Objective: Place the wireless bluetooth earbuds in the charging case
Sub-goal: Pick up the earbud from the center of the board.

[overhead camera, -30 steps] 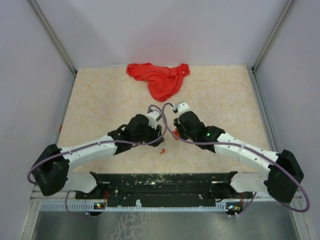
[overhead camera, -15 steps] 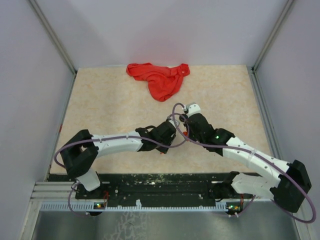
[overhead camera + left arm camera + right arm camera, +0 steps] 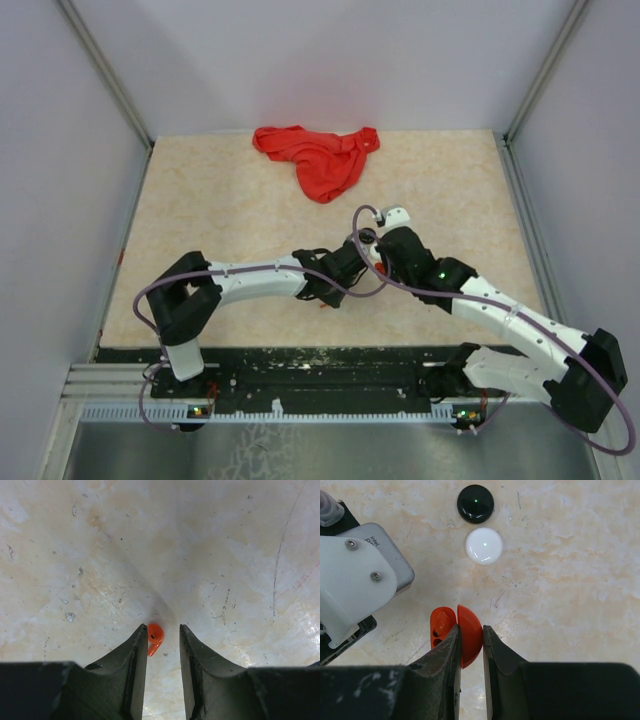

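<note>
Left gripper [image 3: 163, 627] stands partly open, low over the tabletop [image 3: 225, 555], with its two dark fingers on either side of a red earbud [image 3: 155, 637]. The earbud lies on the table between the fingertips, right against the inner face of the finger on the left of the wrist view. A clear gap remains to the other finger, so the jaws do not clamp it.

Right gripper [image 3: 471, 627] is closed on the red charging case [image 3: 465, 637]. The case is open like a clamshell. The fingers pinch its rounded half, and the other half, with dark hollows in it, sticks out past the finger on the left of that view. Just beside it is the white wrist housing [image 3: 355, 575] of the left arm.

Farther out on the table, beyond the held case, lie a white round case [image 3: 483, 546] and a black round case [image 3: 475, 503], close together and both closed. The black one shows a small green dot.

From above, the two arms meet near the middle of the table, their wrists almost touching. A crumpled red cloth [image 3: 320, 160] lies well apart from them at the far edge.
</note>
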`<state>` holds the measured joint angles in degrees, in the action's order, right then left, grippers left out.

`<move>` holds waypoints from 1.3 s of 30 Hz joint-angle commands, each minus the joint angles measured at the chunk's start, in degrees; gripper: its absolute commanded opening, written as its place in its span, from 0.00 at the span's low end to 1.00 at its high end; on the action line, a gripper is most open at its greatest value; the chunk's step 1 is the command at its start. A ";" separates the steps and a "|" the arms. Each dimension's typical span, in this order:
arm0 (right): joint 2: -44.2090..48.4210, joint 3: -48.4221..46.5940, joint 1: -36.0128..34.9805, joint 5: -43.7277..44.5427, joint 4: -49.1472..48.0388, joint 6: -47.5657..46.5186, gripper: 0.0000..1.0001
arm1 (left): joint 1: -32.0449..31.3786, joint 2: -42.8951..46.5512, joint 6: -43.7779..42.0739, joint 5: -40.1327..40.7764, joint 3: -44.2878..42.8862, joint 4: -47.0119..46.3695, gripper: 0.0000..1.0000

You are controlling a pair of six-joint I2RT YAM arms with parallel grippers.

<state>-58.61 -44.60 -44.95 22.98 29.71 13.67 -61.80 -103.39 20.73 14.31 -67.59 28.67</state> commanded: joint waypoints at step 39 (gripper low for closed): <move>3.09 -1.10 0.06 -0.46 -3.36 -0.66 0.09 | 1.86 -6.44 3.53 -1.65 -1.08 8.32 0.18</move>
<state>-57.76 -44.51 -44.82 23.09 30.50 13.54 -60.86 -107.15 22.63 12.43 -69.71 33.50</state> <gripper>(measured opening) 0.190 0.223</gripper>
